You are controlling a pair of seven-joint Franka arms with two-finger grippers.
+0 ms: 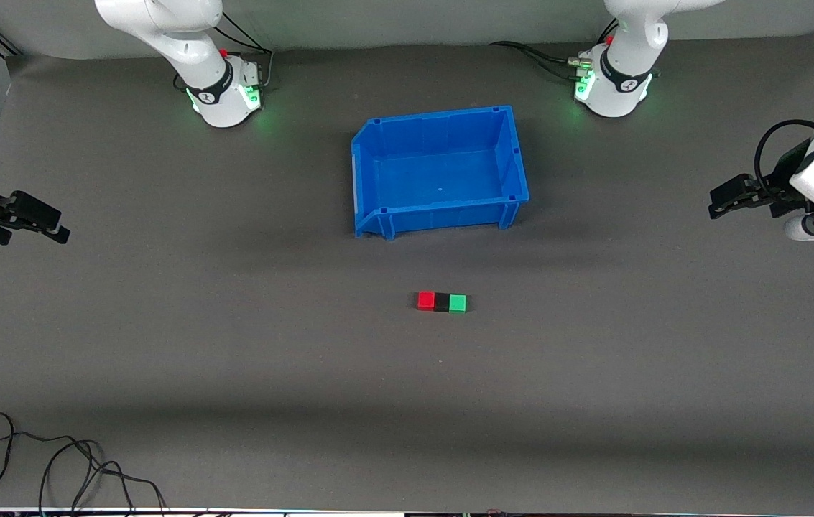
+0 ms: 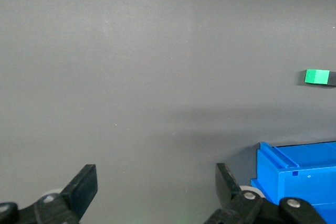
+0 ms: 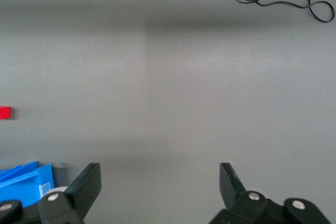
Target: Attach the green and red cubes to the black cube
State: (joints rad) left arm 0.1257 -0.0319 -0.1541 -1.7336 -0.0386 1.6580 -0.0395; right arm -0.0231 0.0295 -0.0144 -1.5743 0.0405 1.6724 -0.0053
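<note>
Red cube (image 1: pixel 425 300), black cube (image 1: pixel 441 302), green cube (image 1: pixel 457 303) seen joined in one row on table (image 1: pixel 234 345), faces touching, black between; red toward right arm's end, green toward left arm's. Row nearer front camera than blue bin (image 1: pixel 438 171), bare mat all round. Left claw (image 1: pixel 726 199) spread wide, nothing held, over table edge at left arm's end. Right claw (image 1: pixel 37 222) likewise wide, nothing held, at right arm's end. Loose cable (image 1: pixel 54 459) by table's near edge.
</note>
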